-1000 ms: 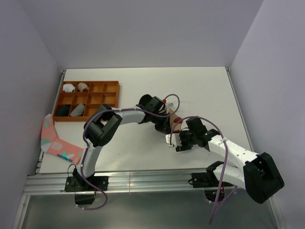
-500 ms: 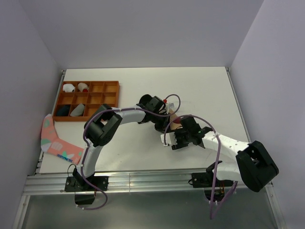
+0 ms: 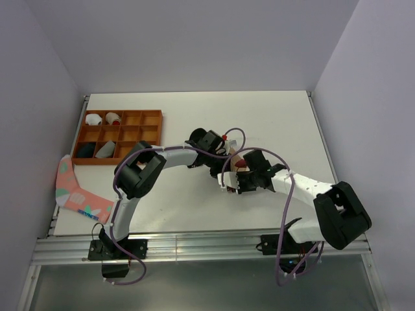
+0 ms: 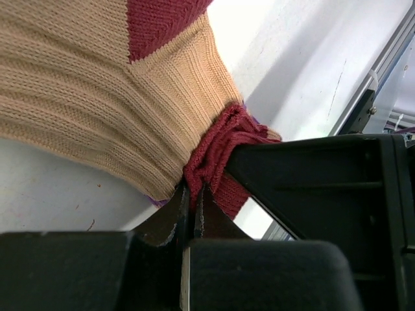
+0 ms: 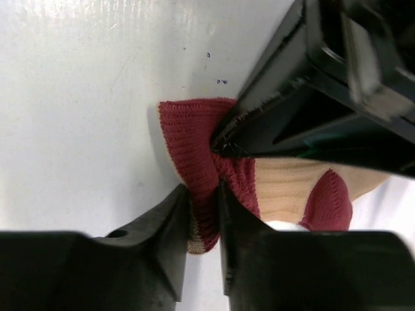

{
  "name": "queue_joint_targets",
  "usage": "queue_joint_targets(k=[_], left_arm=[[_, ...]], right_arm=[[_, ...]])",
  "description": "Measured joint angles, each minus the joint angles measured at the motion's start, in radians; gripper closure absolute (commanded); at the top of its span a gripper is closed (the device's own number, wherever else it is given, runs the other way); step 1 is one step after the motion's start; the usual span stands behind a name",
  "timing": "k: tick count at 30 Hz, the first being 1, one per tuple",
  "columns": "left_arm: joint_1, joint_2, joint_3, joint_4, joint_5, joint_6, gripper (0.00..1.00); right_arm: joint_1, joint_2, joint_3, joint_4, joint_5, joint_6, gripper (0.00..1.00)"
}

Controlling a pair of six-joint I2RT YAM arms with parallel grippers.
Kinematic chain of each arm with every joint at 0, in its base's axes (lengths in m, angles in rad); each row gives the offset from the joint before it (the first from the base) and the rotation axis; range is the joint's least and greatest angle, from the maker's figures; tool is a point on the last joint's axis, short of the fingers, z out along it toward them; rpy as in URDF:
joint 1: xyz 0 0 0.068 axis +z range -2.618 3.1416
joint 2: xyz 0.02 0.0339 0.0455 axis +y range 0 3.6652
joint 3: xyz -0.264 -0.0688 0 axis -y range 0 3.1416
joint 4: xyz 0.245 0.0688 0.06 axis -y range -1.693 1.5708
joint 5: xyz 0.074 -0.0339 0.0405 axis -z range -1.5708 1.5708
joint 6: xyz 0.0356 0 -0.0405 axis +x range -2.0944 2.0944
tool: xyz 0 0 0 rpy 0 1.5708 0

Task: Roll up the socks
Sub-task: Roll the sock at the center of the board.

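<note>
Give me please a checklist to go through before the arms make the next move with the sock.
1. Left gripper holds the sock: ok, maroon fabric is pinched between its jaws.
2. Right gripper holds the maroon edge: ok, fabric sits between its fingers.
3. Room between the two grippers: cannot tell; they stand very close on the same maroon end.
4. Sock rolled: not ok, the tan part lies flat.
5. Pink sock out of the way: ok, it lies far to the left of both grippers.
</note>
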Motion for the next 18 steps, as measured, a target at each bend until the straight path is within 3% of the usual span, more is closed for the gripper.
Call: queue_joint_targets(k=[9, 15, 18], left_arm=[[-0.001, -0.056, -0.099, 0.095, -0.035, -0.144, 0.91], [-0.005, -0.117, -0.181, 0.192, -0.117, -0.273, 0.77], [-0.007, -0.146, -0.235, 0.23, -0.183, -0.315, 0.75]], right_arm=[[-0.119, 0.045, 0.152, -0.247, -0.17, 0.018, 0.8], [-0.182, 0.145, 0.268, -0.402, -0.257, 0.012, 0.82], [-0.2, 0.193, 0.299, -0.467, -0.27, 0.014, 0.82]])
